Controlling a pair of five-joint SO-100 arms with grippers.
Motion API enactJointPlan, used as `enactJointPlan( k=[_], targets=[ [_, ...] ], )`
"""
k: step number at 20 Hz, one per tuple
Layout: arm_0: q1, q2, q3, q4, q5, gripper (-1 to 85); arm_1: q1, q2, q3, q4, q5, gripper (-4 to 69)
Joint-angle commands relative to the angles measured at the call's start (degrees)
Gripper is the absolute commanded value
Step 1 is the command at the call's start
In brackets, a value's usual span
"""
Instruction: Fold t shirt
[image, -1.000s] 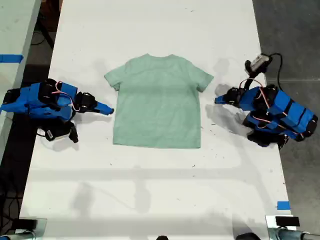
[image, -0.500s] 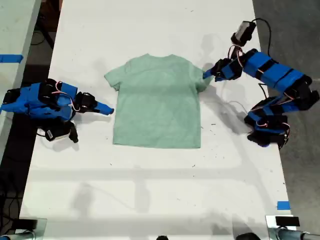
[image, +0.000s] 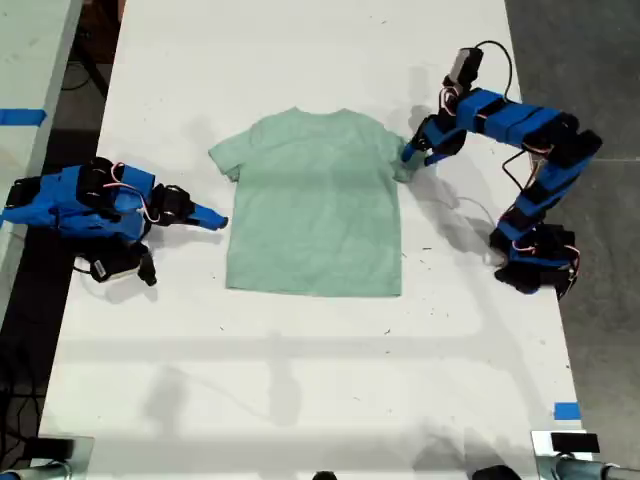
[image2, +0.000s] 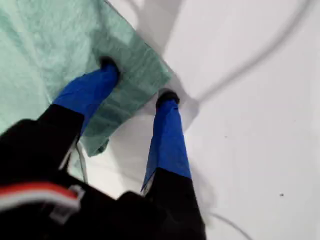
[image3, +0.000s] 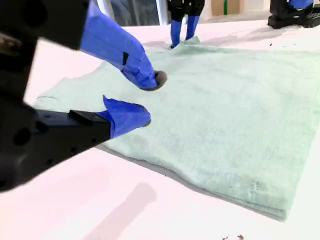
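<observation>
Spreading the jaws of my first gripper (image2: 138, 80) fairly wide, I am straddling the edge of one sleeve of the t shirt (image2: 45, 35). One blue fingertip (image2: 107, 70) is pressing down on the cloth, and the other fingertip (image2: 167, 97) is touching the bare white table (image2: 260, 150) just beside the sleeve's hem. Nothing is being pinched between them.

My second gripper (image3: 149, 99) is lying low at the opposite sleeve. Its jaws are parted a moderate way and are holding nothing. The upper fingertip (image3: 152, 80) is hovering by the cloth's edge, and the lower one is sitting just at the cloth's edge.

In the exterior view the t shirt (image: 315, 205) is lying flat and spread out in the middle of the table (image: 300, 380), with its neck toward the top of the frame. My second gripper (image: 215, 218) is resting on the table at the left of the frame, pointing at the shirt's side. My first gripper (image: 410, 155) is reaching in from the right of the frame onto the sleeve in the upper right part of the shirt.

Farther out, one piece of blue tape (image: 566, 410) is sitting near the lower right corner of the frame. Another piece of blue tape (image: 22, 116) is showing on a separate surface at the upper left.
</observation>
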Motion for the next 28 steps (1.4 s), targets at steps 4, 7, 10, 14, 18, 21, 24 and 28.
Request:
enactJointPlan(
  k=[4, 7, 10, 14, 18, 21, 24, 28],
  targets=[
    [0.0, 0.3, 0.4, 0.1, -0.2, 7.6, -0.6, 5.2, -7.4, 3.3, -2.3, 1.8],
    [0.0, 0.3, 0.4, 0.1, -0.2, 7.6, -7.6, 8.7, -20.8, 9.2, -2.6, 1.8],
    [0.0, 0.3, 0.4, 0.1, -0.2, 7.6, -17.7, 7.4, -25.8, 6.4, 0.1, 1.9],
    [0.0, 0.3, 0.4, 0.1, -0.2, 7.6, -28.3, -2.7, -26.7, -3.3, 5.0, 1.9],
    [0.0, 0.3, 0.4, 0.1, -0.2, 7.6, -34.5, -16.6, -40.0, -4.7, 4.7, 8.6],
    [0.0, 0.3, 0.4, 0.1, -0.2, 7.6, -32.3, -15.8, -49.1, 9.4, 2.5, 16.0],
    [0.0, 0.3, 0.4, 0.1, -0.2, 7.6, -25.2, -1.5, -43.6, 18.5, 1.7, 10.5],
    [0.0, 0.3, 0.4, 0.1, -0.2, 7.6, -21.6, 24.7, -25.0, 23.8, 1.9, 1.9]
  ],
)
